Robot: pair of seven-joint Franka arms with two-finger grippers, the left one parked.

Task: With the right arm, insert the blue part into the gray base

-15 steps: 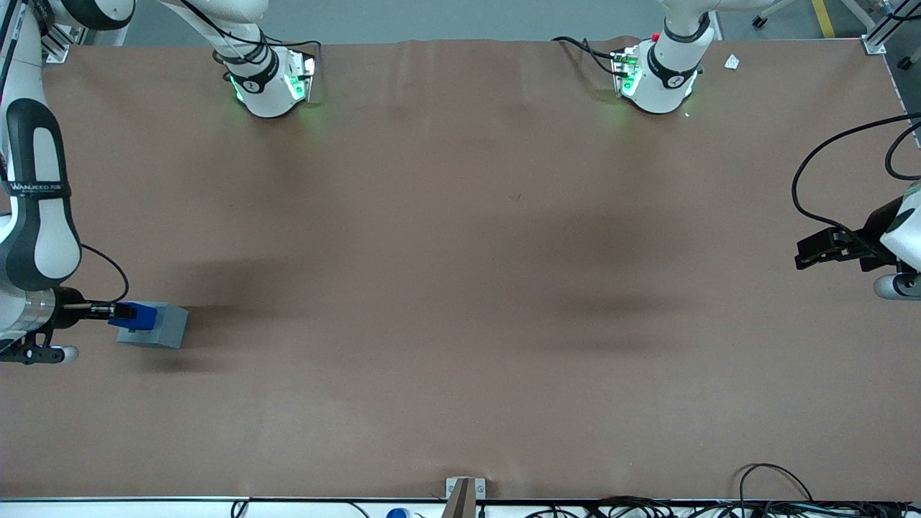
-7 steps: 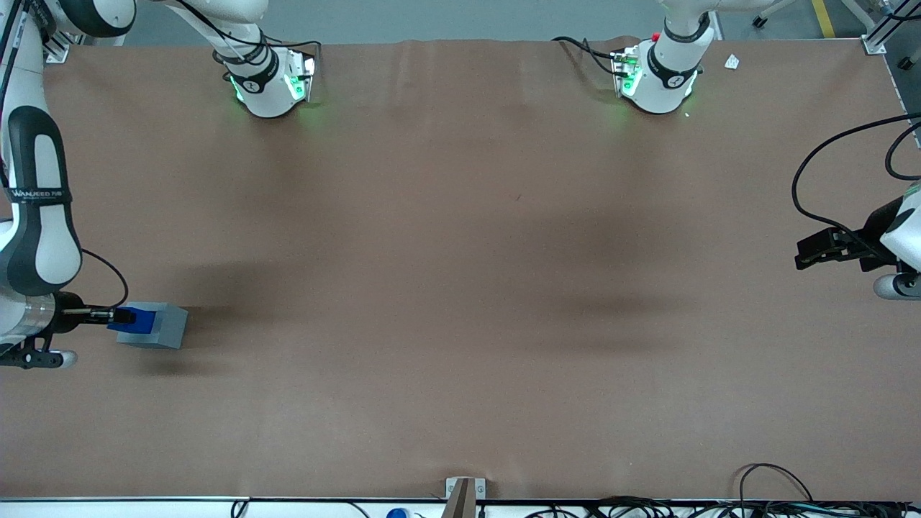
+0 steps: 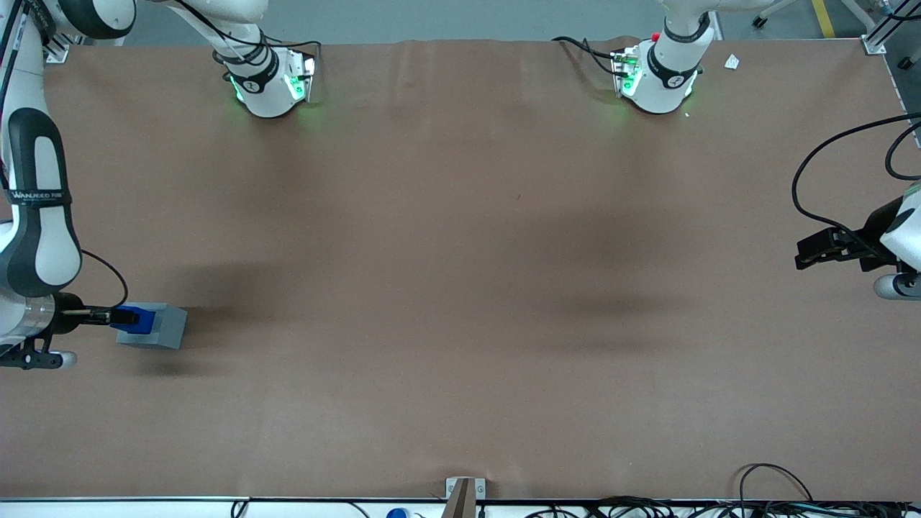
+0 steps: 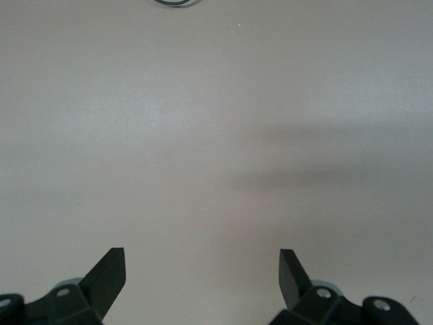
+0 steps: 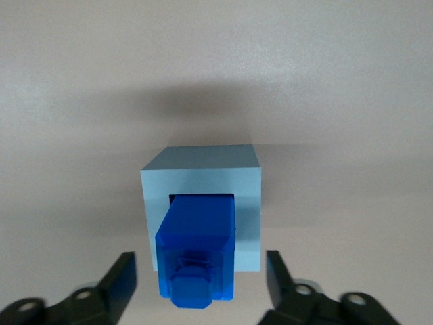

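Big brown mat-covered table, pretty bare apart from the action down at the working arm's end. One gray base sits there on the mat, and one blue part is standing in the square recess in its top, with a good chunk of it sticking up out of the cube. The wrist view shows it best: the blue part is planted in the gray base with its stepped, narrower end up toward the camera.

The gripper hangs just above the blue part. Its two fingers are spread wide, one on each side of the part with a clear gap on both sides, so it's gripping nothing. Nothing else stands near the cube, just its shadow on the mat.

The right arm has grey lettering on a black band that looks like "WANJEED", though I can't read it for sure. Two green-lit arm bases sit along the table edge farthest from the front camera. A small white scrap lies near the corner at the parked arm's end, and loose black cables run along the edge nearest the camera.
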